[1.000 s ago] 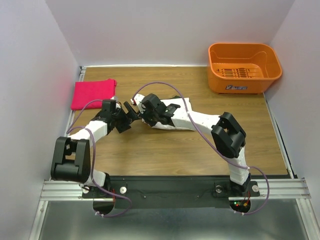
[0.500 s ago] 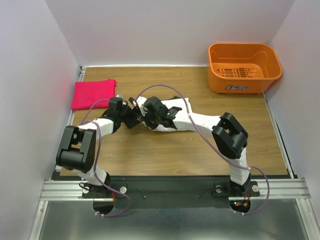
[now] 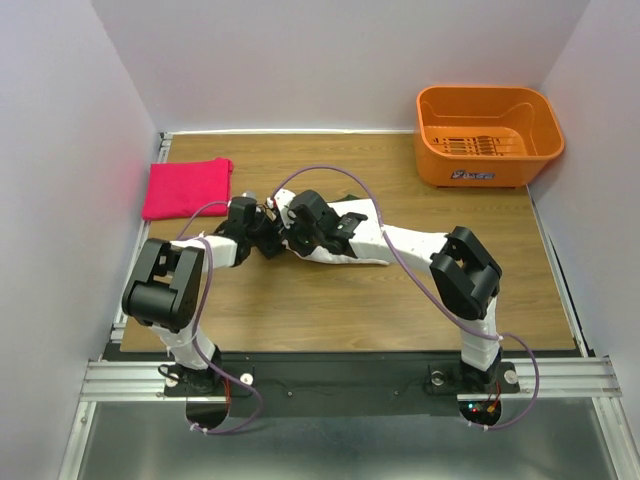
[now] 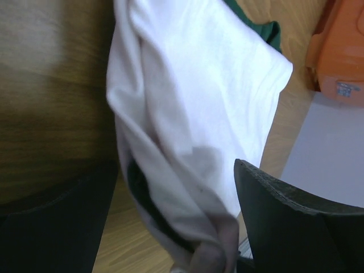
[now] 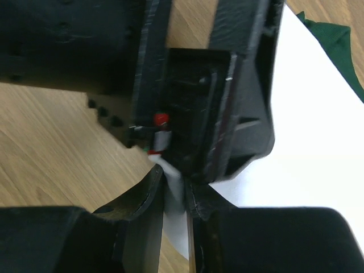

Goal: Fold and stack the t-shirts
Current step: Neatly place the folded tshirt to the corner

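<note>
– Looking down from above, where does the white t-shirt (image 4: 193,85) lie?

– On the wooden table (image 3: 330,310), left of the orange plastic basket (image 3: 520,170) and nearer the arm bases than the basket is. It is folded into a broad, mostly flat rectangle. A dark green sleeve (image 4: 256,25) pokes out at the end that points toward the basket.

– And the other tee?

– The bright pink-red t-shirt (image 3: 186,187) is folded into a flat rectangle. It sits well apart from the basket, in the table corner opposite it along the far edge. Neither arm touches it.

– What is the left claw doing?

– The left claw (image 4: 173,170) is released and spread wide. Its two black fingers stand on either side of the white t-shirt's rumpled end, the end farthest from the basket. Cloth lies between them, but they are not pressing on it.

– And the right claw?

– The right claw (image 5: 175,193) is clenched to a narrow slit, grasping a thin fold of the white t-shirt. A sliver of white cloth shows between its fingertips. It works at the same end, away from the basket, just beside the left claw. The left claw's black housing fills the upper part of the right wrist view.
</note>
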